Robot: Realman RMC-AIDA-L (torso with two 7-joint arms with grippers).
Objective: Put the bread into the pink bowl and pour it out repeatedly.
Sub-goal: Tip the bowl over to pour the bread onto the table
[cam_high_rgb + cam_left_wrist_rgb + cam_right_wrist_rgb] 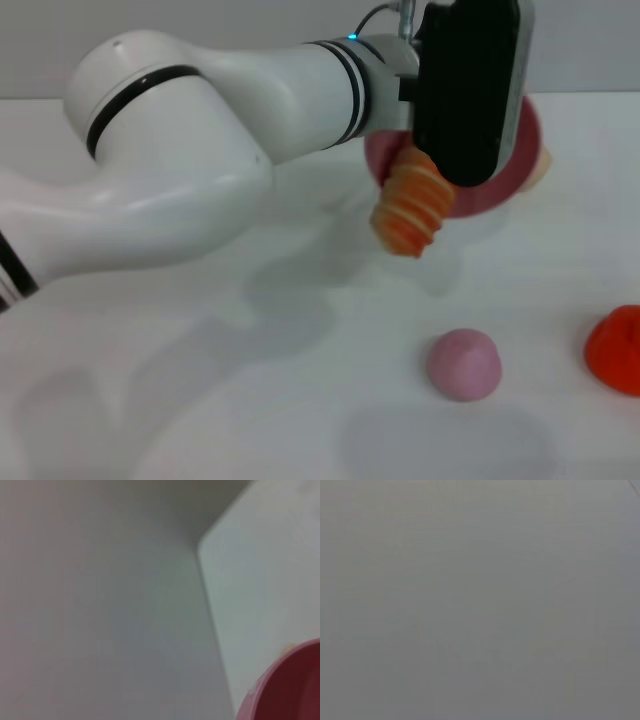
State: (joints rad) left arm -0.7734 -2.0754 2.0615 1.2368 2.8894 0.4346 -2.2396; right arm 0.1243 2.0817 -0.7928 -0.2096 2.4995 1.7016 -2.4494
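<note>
The bread (411,204) hangs half out of the pink bowl (520,150), which my left gripper (467,90) holds tipped on its side above the white table (250,400); my fingers are hidden behind the wrist, so I cannot tell how wide they are. A pink dome (464,364) and a red piece (618,348) lie nearer on the table, well apart from the bowl.

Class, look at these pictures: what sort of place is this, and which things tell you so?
Probably a robot test bench: a plain white table bearing only toys, such as a bread leaving a tipped pink bowl and a pink dome.

No readable text — none anywhere.
</note>
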